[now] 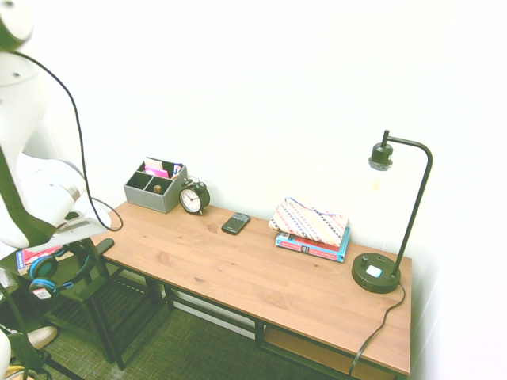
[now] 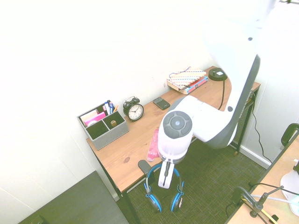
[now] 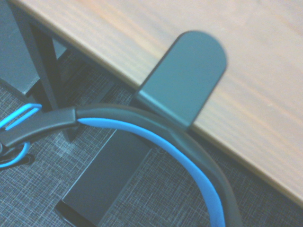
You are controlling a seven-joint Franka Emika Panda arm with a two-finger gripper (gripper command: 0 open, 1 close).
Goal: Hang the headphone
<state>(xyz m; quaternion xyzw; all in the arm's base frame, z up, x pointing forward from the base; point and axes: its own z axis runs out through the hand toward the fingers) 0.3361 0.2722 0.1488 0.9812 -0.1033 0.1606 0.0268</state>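
The headphone point(image 2: 154, 201) has a blue and black headband point(image 3: 156, 137) and black ear cups with blue rims. It hangs in the air just off the wooden desk's point(image 2: 132, 144) end, ear cups down. One cup carries a white sticker point(image 1: 41, 293). My gripper point(image 2: 164, 183) points downward and is shut on the top of the headband. A dark hook point(image 3: 185, 80) is clamped to the desk edge point(image 2: 144, 165) right beside the band. The wrist view has the band passing just below the hook; whether they touch is unclear.
On the desk stand a grey organizer point(image 1: 154, 187), an alarm clock point(image 1: 192, 198), a phone point(image 1: 235, 223), books under a striped pouch point(image 1: 310, 229) and a black lamp point(image 1: 380, 271). A pink item point(image 2: 153, 143) lies near the arm. A black frame point(image 1: 111, 309) stands below the desk's end.
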